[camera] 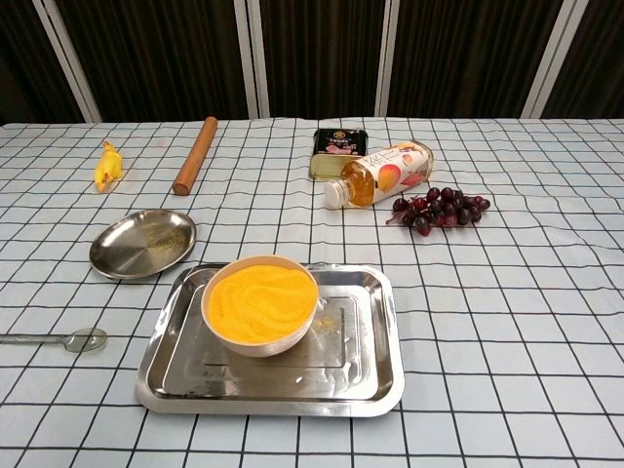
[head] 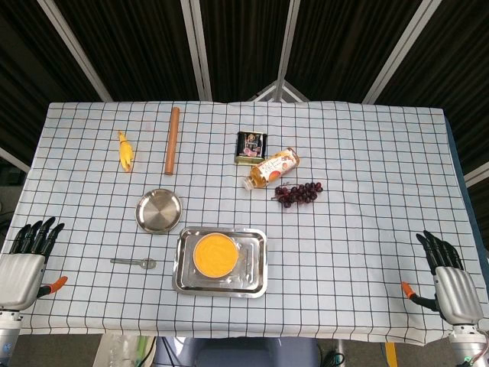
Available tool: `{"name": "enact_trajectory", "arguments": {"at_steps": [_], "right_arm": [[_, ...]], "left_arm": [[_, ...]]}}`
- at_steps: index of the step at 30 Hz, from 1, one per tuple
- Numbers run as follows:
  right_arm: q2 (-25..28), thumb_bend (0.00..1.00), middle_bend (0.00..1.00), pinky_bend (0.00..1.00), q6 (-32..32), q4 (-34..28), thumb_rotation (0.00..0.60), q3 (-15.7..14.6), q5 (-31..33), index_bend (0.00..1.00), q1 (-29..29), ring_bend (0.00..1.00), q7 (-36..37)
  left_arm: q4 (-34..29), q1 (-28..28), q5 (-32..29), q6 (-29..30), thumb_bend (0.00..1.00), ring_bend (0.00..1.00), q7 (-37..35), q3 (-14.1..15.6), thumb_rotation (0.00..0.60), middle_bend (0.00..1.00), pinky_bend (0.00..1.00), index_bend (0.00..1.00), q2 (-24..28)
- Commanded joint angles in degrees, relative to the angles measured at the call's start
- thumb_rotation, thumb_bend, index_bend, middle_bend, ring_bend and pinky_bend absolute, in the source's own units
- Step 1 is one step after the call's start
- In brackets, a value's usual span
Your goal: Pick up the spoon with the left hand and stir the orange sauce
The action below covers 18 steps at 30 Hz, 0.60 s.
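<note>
The left hand (head: 27,256) hovers above the near left table edge, fingers apart, holding nothing; the right hand (head: 447,275) likewise, far off. The spoon (head: 134,262) lies just right of the left hand, handle toward it, bowl toward the tray (head: 256,264) holding the sauce bowl (head: 215,254)

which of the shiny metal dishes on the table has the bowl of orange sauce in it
The rectangular steel tray nearest the robot holds the bowl of orange sauce. The round metal plate to its left holds nothing.
</note>
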Motion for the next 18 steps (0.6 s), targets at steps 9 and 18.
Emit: {"name": "enact_trajectory", "arguments": {"at_steps": [9, 18], "right_arm": [[0.0, 0.32, 0.00, 0.00, 0.1, -0.1, 0.600, -0.1, -0.3, 0.00, -0.1, 0.00, 0.0], [-0.2, 0.32, 0.00, 0.00, -0.4, -0.2, 0.600, 0.0, 0.3, 0.00, 0.1, 0.00, -0.4]], "left_arm": [[-0.1, 0.2, 0.3, 0.5, 0.05, 0.00, -0.3, 0.0, 0.600, 0.00, 0.00, 0.00, 0.1], [-0.6, -0.4, -0.3, -1.0, 0.05, 0.00, -0.6, 0.1, 0.600, 0.00, 0.00, 0.00, 0.3]]}}
